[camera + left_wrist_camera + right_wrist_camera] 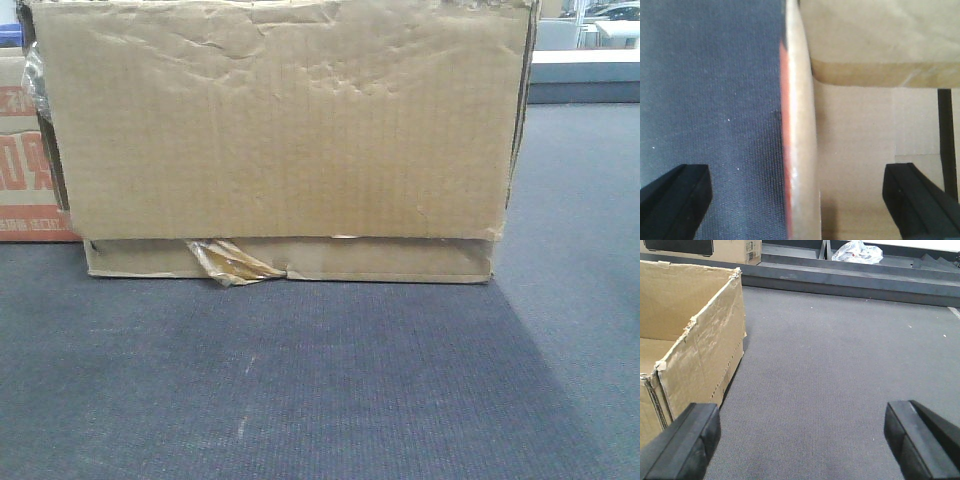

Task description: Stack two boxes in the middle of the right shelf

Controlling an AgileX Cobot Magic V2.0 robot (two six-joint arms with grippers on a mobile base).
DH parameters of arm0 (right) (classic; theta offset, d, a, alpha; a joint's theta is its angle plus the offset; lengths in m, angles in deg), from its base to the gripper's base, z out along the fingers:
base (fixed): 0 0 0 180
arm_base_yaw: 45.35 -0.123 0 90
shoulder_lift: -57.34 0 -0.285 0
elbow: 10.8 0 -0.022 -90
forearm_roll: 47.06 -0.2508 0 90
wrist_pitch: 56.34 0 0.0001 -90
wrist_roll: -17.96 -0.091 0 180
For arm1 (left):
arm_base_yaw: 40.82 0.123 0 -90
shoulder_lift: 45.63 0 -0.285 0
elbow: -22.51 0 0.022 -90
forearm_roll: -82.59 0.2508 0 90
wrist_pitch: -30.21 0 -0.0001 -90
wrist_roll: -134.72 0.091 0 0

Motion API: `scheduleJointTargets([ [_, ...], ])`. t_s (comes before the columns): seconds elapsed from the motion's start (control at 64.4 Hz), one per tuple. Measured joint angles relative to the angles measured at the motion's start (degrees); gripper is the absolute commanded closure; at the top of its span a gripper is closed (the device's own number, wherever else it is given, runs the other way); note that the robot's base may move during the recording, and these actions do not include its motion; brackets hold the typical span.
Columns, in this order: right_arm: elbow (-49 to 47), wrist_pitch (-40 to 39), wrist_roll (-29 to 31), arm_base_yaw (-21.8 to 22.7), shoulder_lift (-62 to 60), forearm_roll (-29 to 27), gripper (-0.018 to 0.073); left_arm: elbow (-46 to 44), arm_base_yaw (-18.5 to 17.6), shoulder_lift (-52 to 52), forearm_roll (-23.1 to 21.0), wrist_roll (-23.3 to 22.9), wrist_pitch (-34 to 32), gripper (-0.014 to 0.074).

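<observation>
Low over grey carpet (830, 365), the left gripper (797, 197) and right gripper (805, 440) are held with fingers spread wide, the left straddling the edge of a red-printed box (799, 125). On the carpet, the large box (280, 120), its brown cardboard dented and wrinkled, is seen with a flap hanging over its lower wall, where yellowish tape (235, 263) peels.

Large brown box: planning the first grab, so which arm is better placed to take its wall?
Probably right. The right tool, open, sits beside the torn wall of the large box. The left tool, open, straddles an orange-red-edged wall, seemingly the printed box.
</observation>
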Motion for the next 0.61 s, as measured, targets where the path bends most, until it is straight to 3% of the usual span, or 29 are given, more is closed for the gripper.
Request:
scheduleJointTargets([
  [0.093,0.0,0.0,0.0,0.0,0.0,0.0,-0.001,0.0,0.0,0.1,0.0,0.0,0.1,0.0188],
  [0.202,0.0,0.0,0.0,0.0,0.0,0.0,-0.001,0.0,0.0,0.1,0.0,0.0,0.1,0.0477],
  [0.311,0.0,0.0,0.0,0.0,0.0,0.0,-0.001,0.0,0.0,0.1,0.69,0.0,0.12,0.0707],
  [0.606,0.0,0.0,0.0,0.0,0.0,0.0,-0.001,-0.28,0.0,-0.24,0.96,0.0,0.76,0.0707],
])
